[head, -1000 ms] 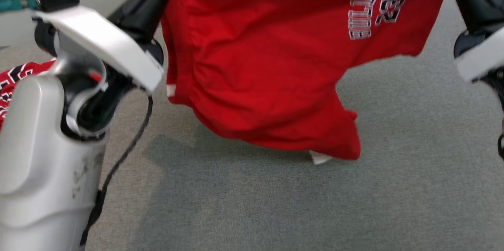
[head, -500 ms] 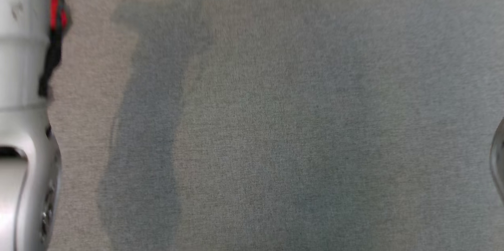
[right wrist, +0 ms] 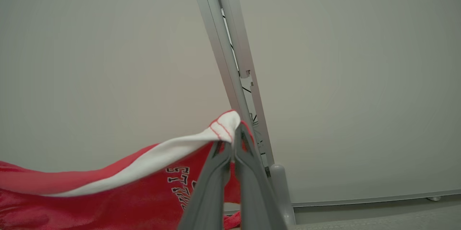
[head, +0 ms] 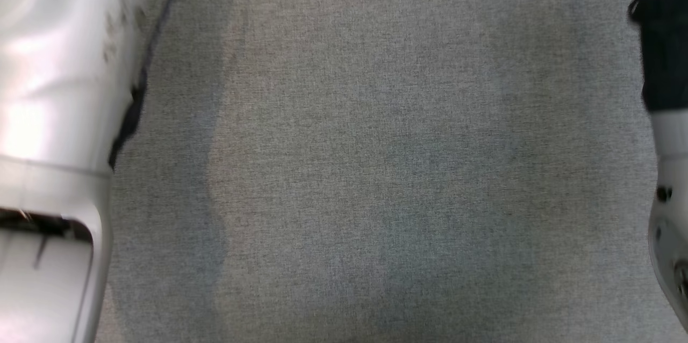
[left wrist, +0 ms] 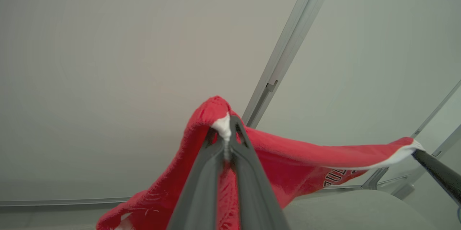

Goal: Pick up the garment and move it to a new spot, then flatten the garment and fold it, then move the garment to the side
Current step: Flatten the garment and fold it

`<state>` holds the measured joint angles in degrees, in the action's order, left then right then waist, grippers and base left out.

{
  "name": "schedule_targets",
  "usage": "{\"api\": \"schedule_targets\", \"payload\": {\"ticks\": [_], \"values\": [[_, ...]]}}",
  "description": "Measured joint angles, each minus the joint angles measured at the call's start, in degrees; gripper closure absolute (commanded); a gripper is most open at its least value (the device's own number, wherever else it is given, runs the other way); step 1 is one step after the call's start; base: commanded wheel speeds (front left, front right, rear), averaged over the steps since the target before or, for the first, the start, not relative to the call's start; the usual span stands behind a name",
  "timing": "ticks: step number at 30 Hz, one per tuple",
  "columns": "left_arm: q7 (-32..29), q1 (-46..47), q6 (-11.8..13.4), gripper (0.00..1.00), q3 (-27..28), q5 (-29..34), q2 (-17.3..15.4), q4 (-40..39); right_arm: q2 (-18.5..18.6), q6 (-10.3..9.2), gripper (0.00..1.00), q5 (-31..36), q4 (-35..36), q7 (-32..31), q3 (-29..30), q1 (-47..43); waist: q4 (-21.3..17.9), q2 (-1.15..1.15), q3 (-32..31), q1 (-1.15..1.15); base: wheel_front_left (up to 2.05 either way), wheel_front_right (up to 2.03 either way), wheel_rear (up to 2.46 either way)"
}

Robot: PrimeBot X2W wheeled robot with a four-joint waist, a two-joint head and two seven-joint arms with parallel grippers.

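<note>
The garment [left wrist: 288,158] is red with a white band and black-and-white lettering. It hangs stretched in the air between my two grippers. In the left wrist view my left gripper [left wrist: 227,140] is shut on one corner of its white-edged top, and the cloth drapes down around the fingers. The right gripper's dark finger [left wrist: 435,174] holds the far corner at that view's right edge. In the right wrist view my right gripper [right wrist: 236,138] is shut on the white band of the garment [right wrist: 108,190]. The head view looks down on the grey table top between my pale forearms [head: 48,117].
A plain pale wall [left wrist: 108,60] with a grey metal upright [right wrist: 230,67] stands behind the hanging cloth. The right arm's dark and pale casing [head: 666,117] runs along the head view's right edge.
The head camera has tilted down, so the hanging garment and both grippers have left its picture and only the table top and forearms remain.
</note>
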<state>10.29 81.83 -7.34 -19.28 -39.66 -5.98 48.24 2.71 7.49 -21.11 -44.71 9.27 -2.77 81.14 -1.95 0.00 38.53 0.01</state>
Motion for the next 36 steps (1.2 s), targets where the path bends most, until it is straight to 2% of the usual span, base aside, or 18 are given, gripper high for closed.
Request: {"api": "schedule_targets", "payload": {"ticks": [2, 5, 11, 14, 18, 19, 22, 24, 29, 32, 36], "values": [[0.9, -4.1, 0.0, 1.0, -2.8, -3.4, -0.7, -1.8, 1.0, 0.0, 1.0, -2.2, 1.3, 1.4, -3.0, -4.3, 0.1, 0.0, -0.5, 0.0, 0.0, 0.0, 0.0], [2.2, -10.8, -0.1, 1.0, -7.5, -6.8, -2.9, -6.1, 4.4, 0.01, 1.0, -6.4, 5.9, 3.0, -6.5, -12.0, 0.1, 0.0, -2.3, 0.0, 0.0, 0.0, 0.0], [3.9, -28.7, -0.1, 1.0, -14.7, -10.4, -7.0, -12.3, 10.1, 0.01, 1.0, -13.1, 14.4, 3.5, -12.0, -34.9, 0.3, 0.0, -9.0, 0.0, 0.0, 0.0, 0.0], [4.2, -36.3, -0.1, 1.0, -16.6, -11.2, -8.3, -14.4, 11.5, 0.01, 1.0, -14.8, 18.1, 2.6, -12.5, -43.9, 0.3, 0.0, -13.3, 0.0, 0.0, 0.0, 0.0], [4.4, -48.5, -0.1, 1.0, -18.1, -13.2, -8.2, -16.4, 11.7, 0.01, 1.0, -15.7, 21.6, 1.3, -12.3, -55.6, 0.1, 0.0, -19.5, 0.0, 0.0, 0.0, 0.0], [4.0, -54.7, 0.7, 1.0, -19.4, -13.9, -8.4, -18.0, 11.8, 0.01, 1.0, -15.3, 23.2, 0.1, -12.0, -61.1, -0.1, 0.0, -23.0, 0.0, 0.0, 0.0, 0.0], [3.1, -64.6, 3.1, 1.0, -20.3, -16.3, -8.9, -21.9, 11.7, 0.01, 1.0, -14.2, 26.3, -2.7, -10.8, -69.3, -0.6, 0.0, -28.4, 0.0, 0.0, 0.0, 0.0], [2.7, -71.3, 5.5, 1.0, -20.7, -18.0, -9.1, -26.1, 11.4, 0.02, 1.0, -14.0, 29.6, -4.9, -8.6, -75.8, -0.9, 0.0, -32.1, 0.0, 0.0, 0.0, 0.0], [1.3, -82.5, 11.7, 1.0, -21.6, -20.2, -10.4, -40.8, 8.8, 0.01, 1.0, -11.5, 42.4, -10.6, -1.6, -87.8, -1.1, 0.0, -38.8, -0.01, 0.0, 0.0, 0.0], [0.6, -84.8, 14.8, 1.0, -21.7, -20.0, -11.8, -47.2, 6.9, 0.0, 1.0, -9.6, 47.2, -14.6, 0.9, -90.0, -0.2, 0.0, -40.1, -0.01, 0.0, 0.0, 0.0], [-1.3, -82.9, 17.6, 1.0, -20.4, -19.7, -12.6, -51.3, 5.2, 0.0, 1.0, -7.9, 48.7, -18.8, 1.5, -86.0, 1.7, 0.0, -39.0, 0.0, 0.0, 0.0, 0.0]]}}
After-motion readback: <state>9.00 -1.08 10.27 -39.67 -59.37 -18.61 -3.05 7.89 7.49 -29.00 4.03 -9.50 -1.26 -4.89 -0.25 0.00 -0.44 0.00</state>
